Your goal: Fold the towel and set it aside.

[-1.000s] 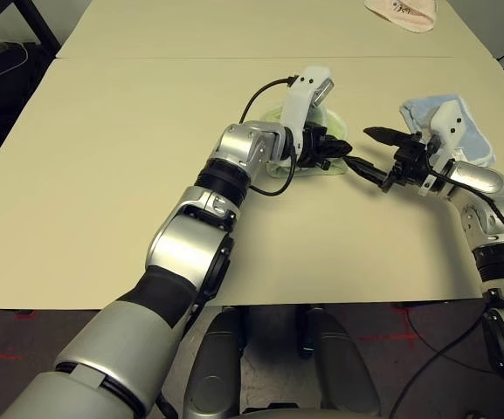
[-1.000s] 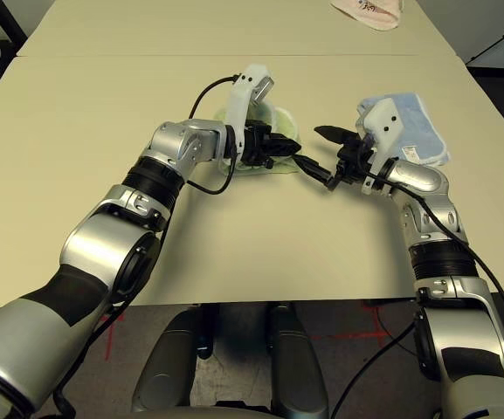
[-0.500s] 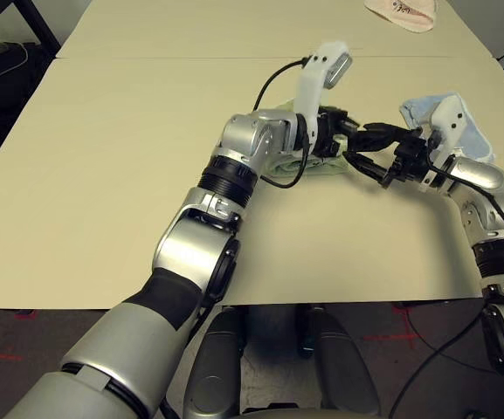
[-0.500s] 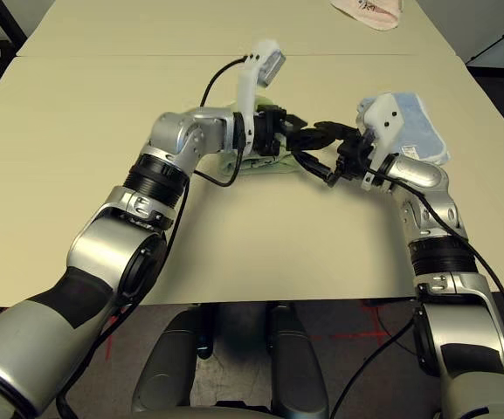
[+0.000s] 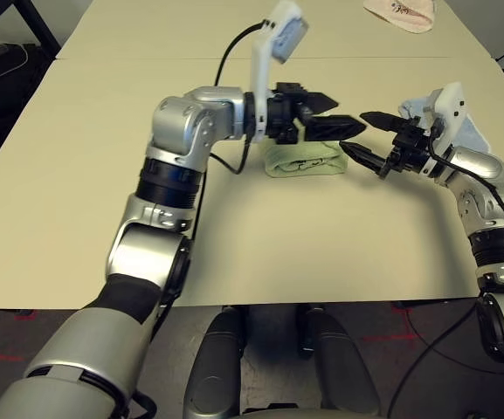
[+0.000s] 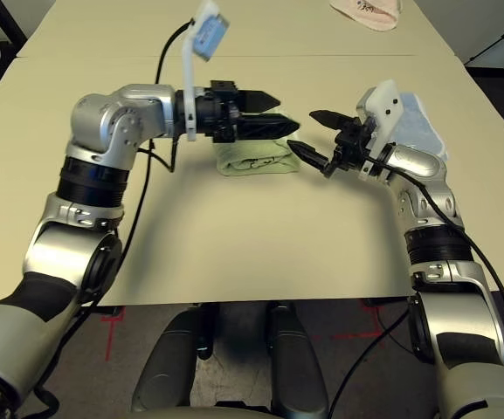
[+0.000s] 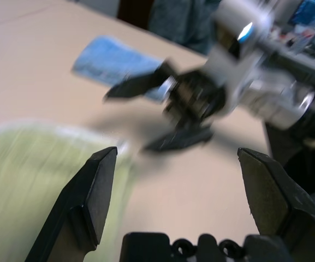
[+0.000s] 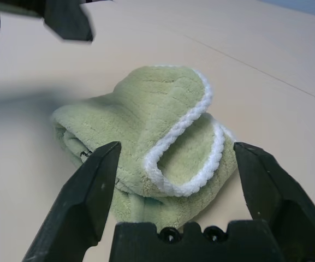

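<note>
Currently we are holding both the left gripper [image 5: 334, 128] and right gripper [image 5: 367, 138] spread and empty beside the folded green towel [image 5: 304, 161], needing a full-thickness pinch to move it aside.

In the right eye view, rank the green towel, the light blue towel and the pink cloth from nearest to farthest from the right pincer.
Measured from the right pincer, which is open:
1. Green towel: folded on the table just to the pincer's left, beside the fingertips.
2. Light blue towel: behind the right wrist, on the robot's right.
3. Pink cloth: at the table's far edge, well beyond both.
</note>
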You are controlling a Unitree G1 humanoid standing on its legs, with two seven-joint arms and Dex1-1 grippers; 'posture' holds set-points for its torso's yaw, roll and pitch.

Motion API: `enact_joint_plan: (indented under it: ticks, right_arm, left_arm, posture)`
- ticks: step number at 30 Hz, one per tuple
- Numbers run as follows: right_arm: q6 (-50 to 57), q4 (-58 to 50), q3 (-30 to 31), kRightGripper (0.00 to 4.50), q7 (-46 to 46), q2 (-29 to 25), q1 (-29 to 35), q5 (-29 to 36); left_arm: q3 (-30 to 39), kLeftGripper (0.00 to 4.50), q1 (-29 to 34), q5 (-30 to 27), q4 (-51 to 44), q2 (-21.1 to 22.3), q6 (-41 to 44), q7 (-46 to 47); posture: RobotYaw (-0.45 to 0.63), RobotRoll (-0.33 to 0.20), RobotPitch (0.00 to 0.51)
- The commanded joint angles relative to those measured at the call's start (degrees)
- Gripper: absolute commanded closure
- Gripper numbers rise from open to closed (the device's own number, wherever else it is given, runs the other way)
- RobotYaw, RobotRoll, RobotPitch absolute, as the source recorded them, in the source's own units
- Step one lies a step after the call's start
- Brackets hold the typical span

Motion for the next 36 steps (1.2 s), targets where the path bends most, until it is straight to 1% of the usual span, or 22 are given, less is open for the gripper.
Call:
enact_joint_plan:
  ticks: [1, 3, 4, 5, 9, 10, 12, 15, 17, 19, 23, 27, 29, 30, 32, 33, 35, 36]
  right_arm:
    - [0.53, -0.12, -0.88, 1.34, 1.28, -0.49, 0.58, 0.57]
    - [0.73, -0.22, -0.87, 2.07, 1.86, -0.61, 0.73, 0.57]
    - [0.82, -0.24, -0.91, 2.56, 2.06, -0.65, 0.78, 0.59]
    - [0.9, -0.26, -0.95, 2.87, 2.21, -0.66, 0.79, 0.6]
    - [0.99, 0.04, -0.9, 4.41, 2.45, -0.53, 0.52, 0.39]
    - [1.05, 0.13, -0.8, 4.49, 2.48, -0.4, 0.38, 0.35]
    - [1.07, 0.34, -0.6, 4.49, 2.5, -0.14, 0.05, 0.23]
    - [0.73, 1.09, -0.25, 4.49, 2.87, 0.21, -0.86, 0.0]
    - [0.02, 2.44, 0.1, 4.49, 3.53, 0.55, -2.18, -0.39]
    - [-0.67, 4.17, 0.28, 4.49, 4.08, 0.88, -3.63, -0.79]
    - [-2.26, 7.82, 0.48, 4.49, 5.04, 1.75, -6.42, -1.54]
    - [-3.44, 10.08, 0.35, 4.49, 5.92, 2.27, -7.53, -2.24]
    - [-3.74, 10.45, 0.24, 4.49, 6.22, 2.42, -7.63, -2.44]
    - [-3.82, 10.54, 0.19, 4.5, 6.32, 2.5, -7.64, -2.51]
    - [-3.85, 10.42, 0.12, 4.5, 6.42, 2.59, -7.5, -2.56]
    - [-3.8, 10.32, 0.06, 4.5, 6.43, 2.62, -7.41, -2.56]
    - [-3.72, 10.03, -0.03, 4.5, 6.38, 2.65, -7.11, -2.54]
    - [-3.68, 9.86, -0.08, 4.5, 6.36, 2.62, -6.92, -2.51]
  left_arm:
    - [-0.33, 0.0, 3.05, -1.01, -5.03, 1.51, 1.65, 0.95]
    - [-0.13, 0.0, 4.86, -1.02, -6.53, 2.54, 1.12, 1.52]
    - [0.1, 0.0, 5.67, -0.89, -6.93, 2.92, 0.68, 1.96]
    - [0.19, 0.0, 6.31, -0.72, -7.18, 3.29, 0.18, 2.22]
    - [-0.17, 0.0, 8.76, 0.7, -6.83, 4.03, -2.89, 3.98]
    - [-0.5, 0.0, 9.42, 1.19, -6.6, 4.28, -3.89, 4.17]
    - [0.14, 0.0, 10.2, 1.04, -5.86, 4.07, -4.5, 4.84]
    - [0.98, 0.0, 10.01, 1.38, -3.68, 4.41, -6.39, 5.29]
    - [0.76, 0.0, 9.73, 2.05, -1.74, 5.48, -8.43, 4.35]
    - [-0.04, 0.0, 9.29, 3.4, 0.47, 6.5, -10.86, 3.63]
    - [0.81, 0.0, 6.99, 4.06, 5.66, 6.75, -12.66, 3.89]
    - [0.83, 0.0, 4.96, 4.96, 9.07, 6.76, -14.53, 3.56]
    - [0.41, 0.0, 4.36, 5.98, 9.97, 6.69, -16.33, 3.82]
    - [0.39, 0.18, 4.11, 6.35, 10.44, 6.51, -17.2, 4.03]
    - [0.36, 0.19, 4.09, 6.28, 10.48, 6.34, -16.9, 3.44]
    - [0.44, 0.0, 4.32, 6.15, 10.2, 6.29, -16.84, 3.14]
    - [0.92, 0.0, 4.82, 5.71, 9.72, 6.05, -16.67, 3.0]
    - [1.57, 0.1, 5.01, 5.22, 9.57, 5.73, -16.45, 3.31]
  posture:
    - [0.12, 0.0, 0.176]
    - [0.12, 0.0, 0.176]
    - [0.12, 0.0, 0.176]
    - [0.12, 0.0, 0.176]
    - [0.13, 0.0, 0.176]
    - [0.13, 0.0, 0.176]
    - [0.13, 0.0, 0.177]
    - [0.13, 0.0, 0.181]
    - [0.13, 0.0, 0.184]
    - [0.13, 0.0, 0.184]
    - [0.13, 0.0, 0.19]
    - [0.15, 0.0, 0.197]
    - [0.16, 0.0, 0.198]
    - [0.16, 0.0, 0.198]
    - [0.15, 0.0, 0.198]
    - [0.15, 0.0, 0.198]
    - [0.15, 0.0, 0.199]
    - [0.15, 0.0, 0.199]
